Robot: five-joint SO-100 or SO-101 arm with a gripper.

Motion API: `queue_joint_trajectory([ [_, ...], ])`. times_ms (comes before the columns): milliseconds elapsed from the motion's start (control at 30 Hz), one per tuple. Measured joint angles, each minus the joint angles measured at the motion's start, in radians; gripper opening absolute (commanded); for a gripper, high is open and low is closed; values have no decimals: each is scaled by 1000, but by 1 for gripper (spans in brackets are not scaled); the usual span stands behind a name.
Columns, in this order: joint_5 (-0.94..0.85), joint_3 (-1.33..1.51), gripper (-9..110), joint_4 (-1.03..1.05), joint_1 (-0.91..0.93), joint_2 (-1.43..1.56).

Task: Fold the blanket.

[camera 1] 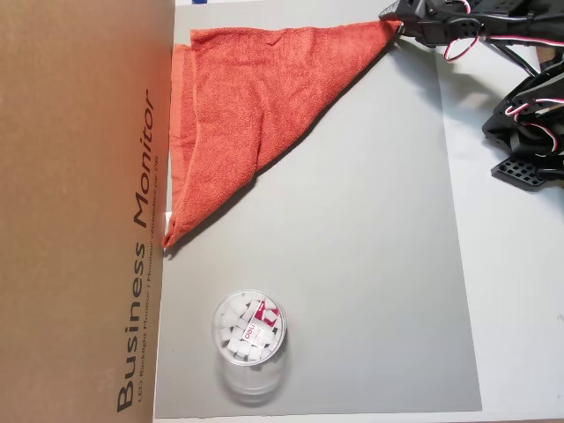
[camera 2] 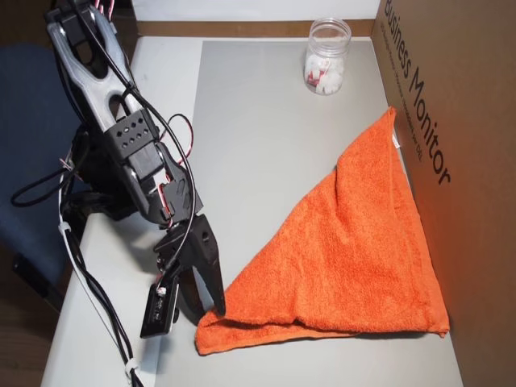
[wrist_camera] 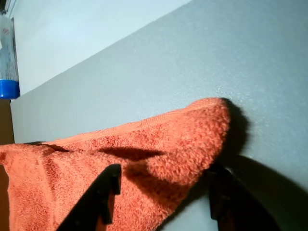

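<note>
Lying folded into a triangle on the grey mat (camera 1: 352,264), the blanket (camera 1: 256,106) hugs the mat's edge beside the box (camera 1: 79,211), which bears the words "Business Monitor" down its side. In an overhead view its three corners sit near 11, 1 and 8 o'clock of the mat; in the other the blanket (camera 2: 355,250) fills the mat's (camera 2: 250,121) 4 o'clock part, one point reaching up toward 1 o'clock along the box (camera 2: 459,161). And there's the gripper (camera 2: 211,310), right at the blanket's low corner near 7 o'clock, dark fingers (camera 2: 211,278) touching the cloth's edge. From the wrist, the blanket (wrist_camera: 144,168) has a corner bulging up between the two black fingers (wrist_camera: 98,202), which stand apart on either side of it; whether they press on the cloth I cannot tell. In the first overhead view the gripper (camera 1: 397,25) meets that same corner at 1 o'clock. A white tag (camera 2: 396,141) peeps out by the box. Well apart from the blanket stands the cup (camera 1: 249,339), holding small white bits, at 7 o'clock of the mat; the other overhead view has the cup (camera 2: 326,56) at 12 o'clock.
</note>
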Motion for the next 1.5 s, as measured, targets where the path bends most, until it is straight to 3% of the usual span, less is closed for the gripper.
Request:
queue_joint_trajectory([
  [700, -89, -5, 17, -17, 11, -83],
  [1000, -89, -69, 0, -17, 12, -210],
  [1500, -163, -94, 0, -14, 8, -199],
])
